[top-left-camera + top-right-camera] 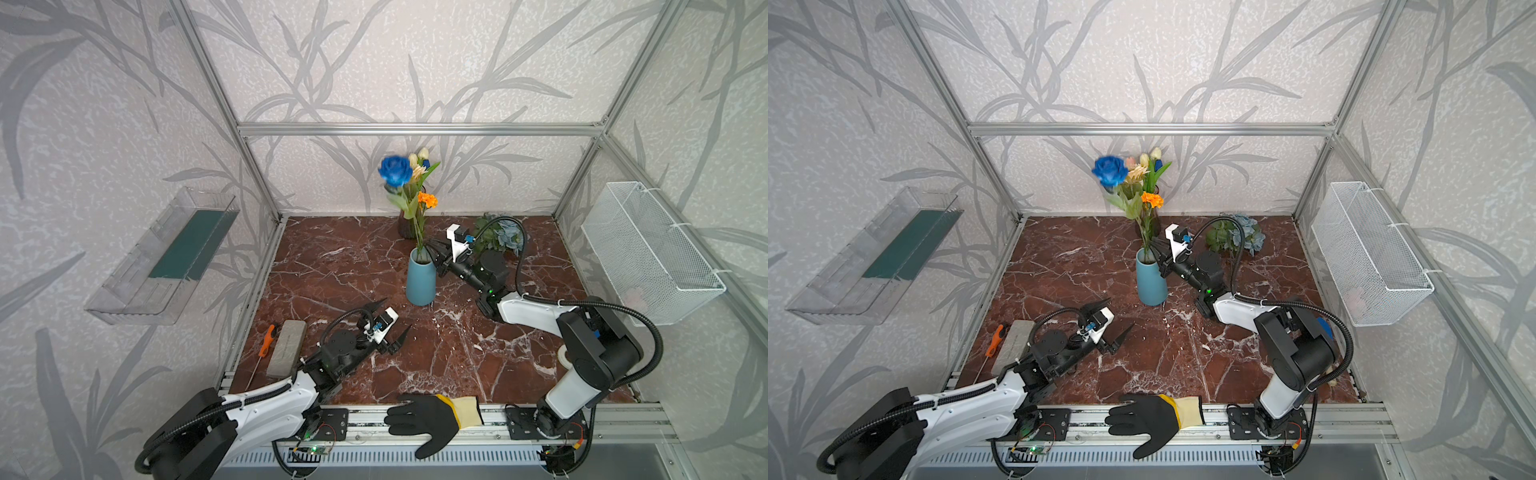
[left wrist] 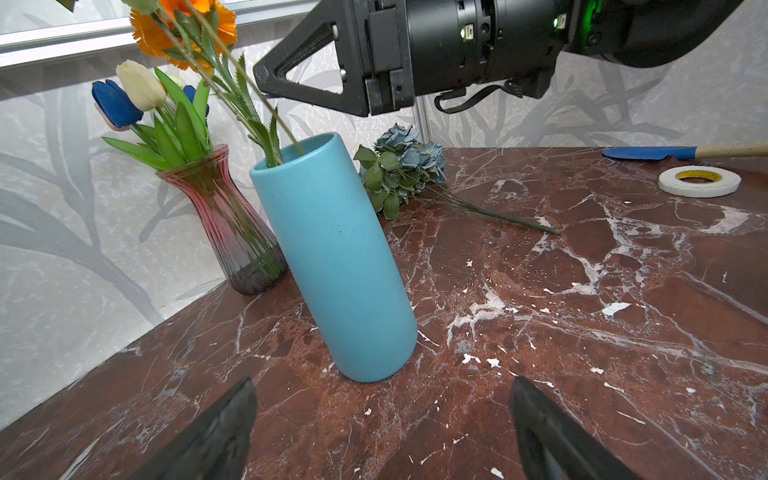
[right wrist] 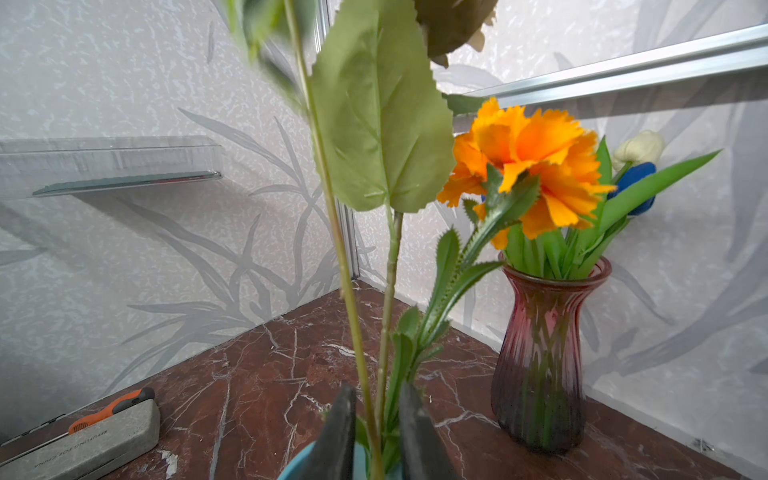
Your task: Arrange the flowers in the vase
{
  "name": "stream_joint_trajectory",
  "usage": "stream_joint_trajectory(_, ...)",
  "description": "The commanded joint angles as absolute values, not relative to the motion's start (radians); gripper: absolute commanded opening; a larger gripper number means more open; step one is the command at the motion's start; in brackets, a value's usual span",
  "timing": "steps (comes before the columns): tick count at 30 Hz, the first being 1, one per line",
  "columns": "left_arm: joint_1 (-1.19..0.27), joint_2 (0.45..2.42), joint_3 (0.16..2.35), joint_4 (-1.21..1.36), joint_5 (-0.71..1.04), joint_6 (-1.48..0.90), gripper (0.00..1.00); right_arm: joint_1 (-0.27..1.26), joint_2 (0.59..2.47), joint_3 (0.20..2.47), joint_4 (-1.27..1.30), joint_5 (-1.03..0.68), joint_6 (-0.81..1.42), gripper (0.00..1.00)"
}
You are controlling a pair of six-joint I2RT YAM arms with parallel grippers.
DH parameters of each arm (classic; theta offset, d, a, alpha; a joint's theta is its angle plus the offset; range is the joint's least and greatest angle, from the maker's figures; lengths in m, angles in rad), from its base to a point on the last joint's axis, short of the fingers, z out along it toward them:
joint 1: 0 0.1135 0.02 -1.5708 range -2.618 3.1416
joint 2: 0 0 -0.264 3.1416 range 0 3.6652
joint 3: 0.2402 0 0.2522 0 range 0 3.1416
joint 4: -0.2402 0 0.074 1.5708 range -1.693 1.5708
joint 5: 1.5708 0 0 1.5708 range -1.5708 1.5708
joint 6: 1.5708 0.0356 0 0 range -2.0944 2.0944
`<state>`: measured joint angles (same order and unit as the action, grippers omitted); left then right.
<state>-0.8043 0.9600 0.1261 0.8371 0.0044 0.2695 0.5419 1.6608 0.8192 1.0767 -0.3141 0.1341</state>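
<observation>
On the grey block (image 3: 87, 444) you can read "FOR CHINA" in the right wrist view. The word ahead of it looks like "REPUTING", though it is upside down and small.

The flowers (image 1: 1138, 174) are artificial, with green stems. Three stand in the tall blue vase (image 1: 420, 278) at the middle of the worktop (image 1: 332, 266): a deep-blue rose (image 1: 392, 170), blurred in both top views, a cream daisy (image 1: 417, 171) and an orange marigold (image 1: 428, 200) with saw-edged leaves. The tulips (image 2: 137, 89), white and blue among them, sit in the one ribbed red glass vase (image 2: 224, 224) just behind. One dusty-blue rose bunch (image 2: 405, 164) lies flat on the worktop, apart from both vases.

Your right gripper (image 3: 377, 386) is at the blue vase's mouth. Its jaws stand a little apart with two stems between them, a sliver of gap on each side. Your left gripper (image 2: 382, 415) sits low in front of the blue vase, jaws wide apart and empty.

One black glove (image 1: 428, 417), one tape roll (image 2: 699, 180) and one orange-handled screwdriver (image 1: 266, 340) lie about too.
</observation>
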Motion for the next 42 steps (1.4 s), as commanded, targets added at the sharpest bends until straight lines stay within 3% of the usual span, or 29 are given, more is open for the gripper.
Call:
stream_joint_trajectory(1,-0.809,0.969,0.14,0.839,0.006,0.285,0.94,0.552,1.61,0.806,1.076,-0.286,0.088,0.25)
stream_joint_trajectory(9,-0.809,0.974,0.146,0.827,0.003,0.287,0.94,0.552,1.509,0.766,1.053,-0.217,0.061,0.35)
stream_joint_trajectory(14,-0.809,0.976,0.147,0.825,0.005,0.287,0.94,0.551,1.383,0.779,0.905,-0.098,0.033,0.41)
stream_joint_trajectory(18,-0.808,0.971,0.147,0.821,0.007,0.285,0.94,0.507,1.314,0.863,0.574,0.095,0.044,0.5)
stream_joint_trajectory(25,-0.809,0.976,0.151,0.819,0.021,0.281,0.95,0.273,1.379,1.007,-0.022,0.159,0.104,0.77)
stream_joint_trajectory(31,-0.81,0.988,0.154,0.823,0.017,0.28,0.95,0.08,1.552,1.071,-0.201,-0.015,0.219,0.78)
stream_joint_trajectory(35,-0.81,0.999,0.159,0.824,0.046,0.277,0.95,0.072,1.716,1.197,-0.339,0.016,0.188,0.75)
stream_joint_trajectory(40,-0.812,1.014,0.163,0.825,0.036,0.291,0.95,0.071,1.913,1.36,-0.501,0.029,0.189,0.65)
stream_joint_trajectory(42,-0.812,1.006,0.161,0.822,0.043,0.283,0.95,0.072,1.972,1.409,-0.547,0.007,0.189,0.53)
